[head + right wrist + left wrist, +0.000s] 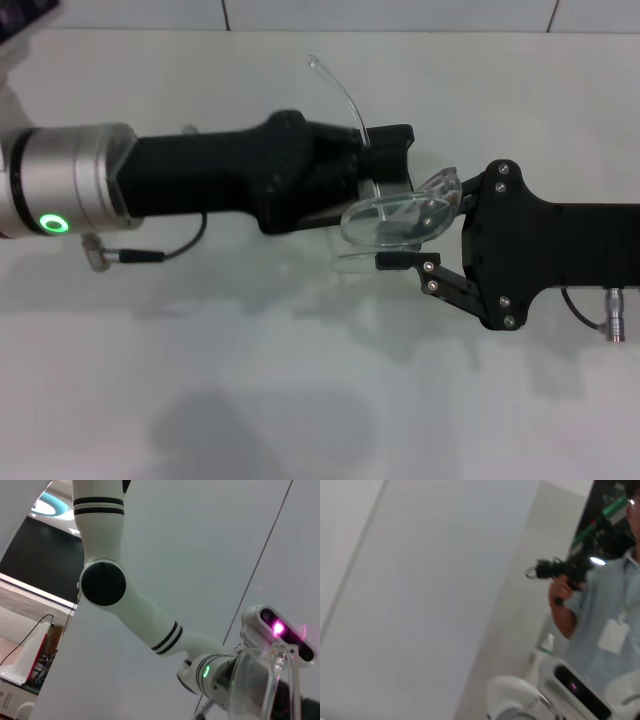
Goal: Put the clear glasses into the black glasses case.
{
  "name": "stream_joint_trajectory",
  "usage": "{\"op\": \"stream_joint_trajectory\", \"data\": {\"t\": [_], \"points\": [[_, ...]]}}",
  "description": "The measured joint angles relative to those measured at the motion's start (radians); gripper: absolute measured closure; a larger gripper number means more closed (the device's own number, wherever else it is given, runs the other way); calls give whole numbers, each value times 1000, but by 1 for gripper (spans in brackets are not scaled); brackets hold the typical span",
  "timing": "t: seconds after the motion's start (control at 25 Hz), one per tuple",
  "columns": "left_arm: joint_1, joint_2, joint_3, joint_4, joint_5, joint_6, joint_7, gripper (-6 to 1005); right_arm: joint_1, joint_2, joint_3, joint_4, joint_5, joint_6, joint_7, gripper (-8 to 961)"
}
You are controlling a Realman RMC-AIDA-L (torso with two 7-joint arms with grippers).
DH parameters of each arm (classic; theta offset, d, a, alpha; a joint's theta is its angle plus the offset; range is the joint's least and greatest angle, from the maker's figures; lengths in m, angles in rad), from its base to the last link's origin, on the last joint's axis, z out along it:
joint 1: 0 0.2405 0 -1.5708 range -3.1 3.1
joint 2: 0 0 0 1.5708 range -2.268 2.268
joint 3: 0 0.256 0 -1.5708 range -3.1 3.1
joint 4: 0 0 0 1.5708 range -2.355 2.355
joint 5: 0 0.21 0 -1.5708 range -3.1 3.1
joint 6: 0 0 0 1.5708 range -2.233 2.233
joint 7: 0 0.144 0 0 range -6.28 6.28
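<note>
Overhead, the white table [250, 400] fills nearly the whole head view, and both arms reach in over it toward the middle. From the robot's left comes the larger arm, a silver cuff with a lit green ring [53, 222] leading into a thick black wrist, and the left gripper [392, 160] at its end closes around the clear glasses [400, 215], holding them up above the table. From the right comes the flat black plate of the other arm, and the right gripper [420, 225] meets the same glasses from the opposite side, one finger [400, 262] running along under the lens and the other up near its far end; whether those fingers press the lens or only bracket it cannot be told. One thin clear arm [340, 90] of the glasses curves away from the lens, past the left gripper, toward the far edge of the table. The right wrist view shows the transparent lens [260, 685] close before the camera, with the left arm's white links [125, 610] rising behind it. Nowhere in the three views does the black glasses case appear.
</note>
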Motion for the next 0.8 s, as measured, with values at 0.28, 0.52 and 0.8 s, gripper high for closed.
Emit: {"op": "stream_joint_trajectory", "data": {"t": [0.28,0.52,0.8], "points": [[27,-2,-232,-85,-10,-14,103,941,-21,0,-1,-2,61,-31,-13,842],[24,1,-315,-193,-6,-89,220,941,-24,-3,-3,3,170,-189,0,843],[-17,-3,-234,-226,-11,-102,263,941,9,-2,-40,2,192,-211,40,843]]}}
